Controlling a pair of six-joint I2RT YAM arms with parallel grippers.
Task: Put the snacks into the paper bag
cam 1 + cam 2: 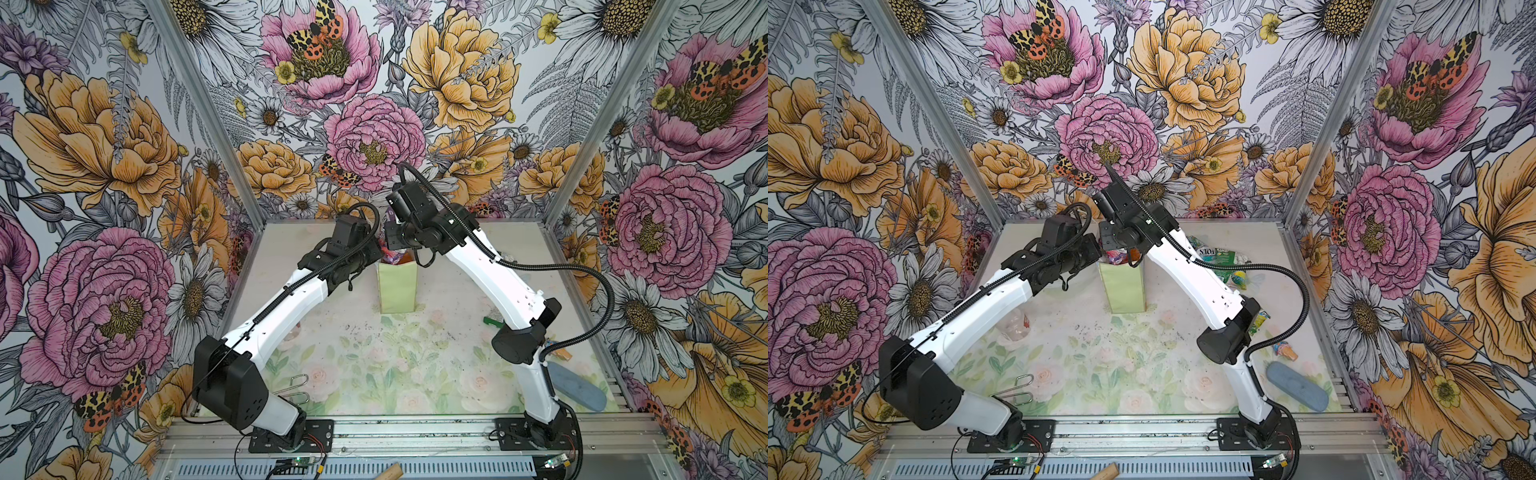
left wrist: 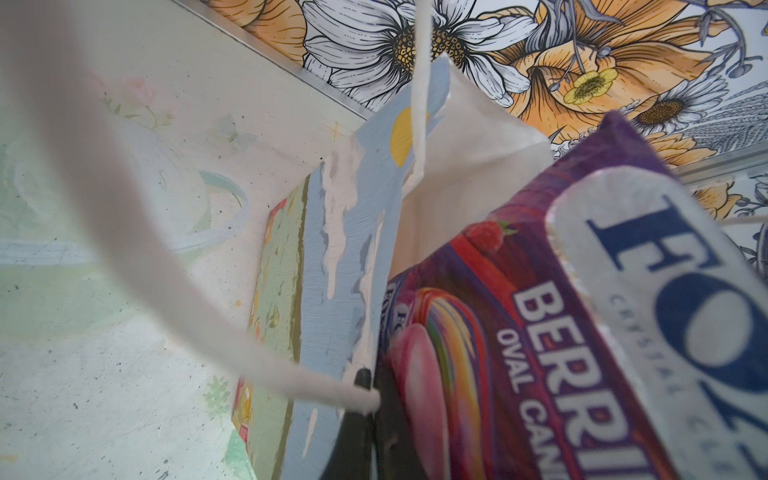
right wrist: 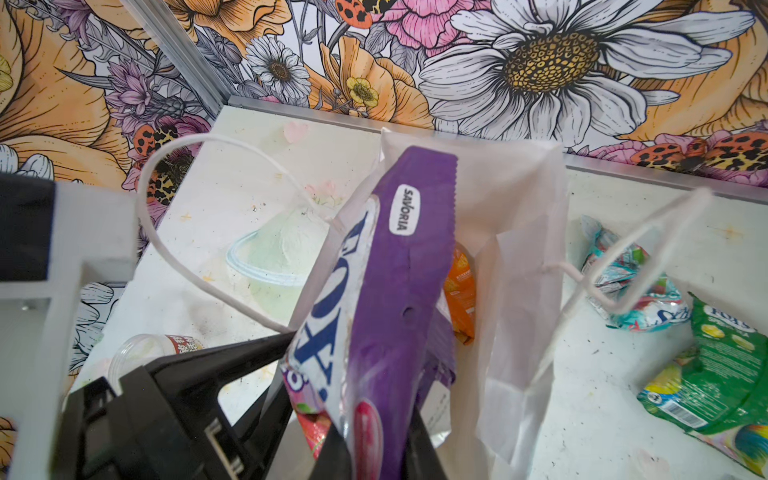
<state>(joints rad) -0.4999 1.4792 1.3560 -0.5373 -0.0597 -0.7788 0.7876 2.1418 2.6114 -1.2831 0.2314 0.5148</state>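
The paper bag (image 1: 397, 291) (image 1: 1124, 291) stands upright mid-table, pale green outside and white inside (image 3: 519, 232). My left gripper (image 1: 375, 254) (image 2: 374, 419) is shut on the bag's left rim beside a white cord handle (image 2: 232, 332). My right gripper (image 1: 392, 241) (image 3: 376, 457) is shut on a purple FOX'S packet (image 3: 395, 282) (image 2: 582, 332), whose far end reaches into the bag's mouth. An orange packet (image 3: 461, 291) lies inside the bag. Teal (image 3: 636, 286) and green (image 3: 723, 374) (image 1: 1221, 254) packets lie on the table right of the bag.
More small packets (image 1: 1260, 322) (image 1: 1285, 352) and a blue-grey oval thing (image 1: 1298, 386) lie near the right arm's base. A clear plastic cup (image 1: 1015, 324) sits under the left arm, and a wire clip (image 1: 1017, 388) lies at the front left. Flowered walls close in three sides.
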